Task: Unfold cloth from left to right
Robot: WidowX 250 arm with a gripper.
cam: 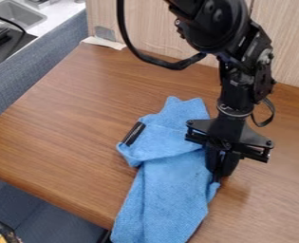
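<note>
The pincer [221,176] stood at the picture-right edge of the bunched blue cloth [171,190]; whether it was open or closed could not be told. Good unfolding called for one layer (presumably the uppermost), drawn low and slowly rightward. The wood-grained table [69,109] lay beneath, a pale panel [288,47] behind, a sink [18,13] beyond.
</note>
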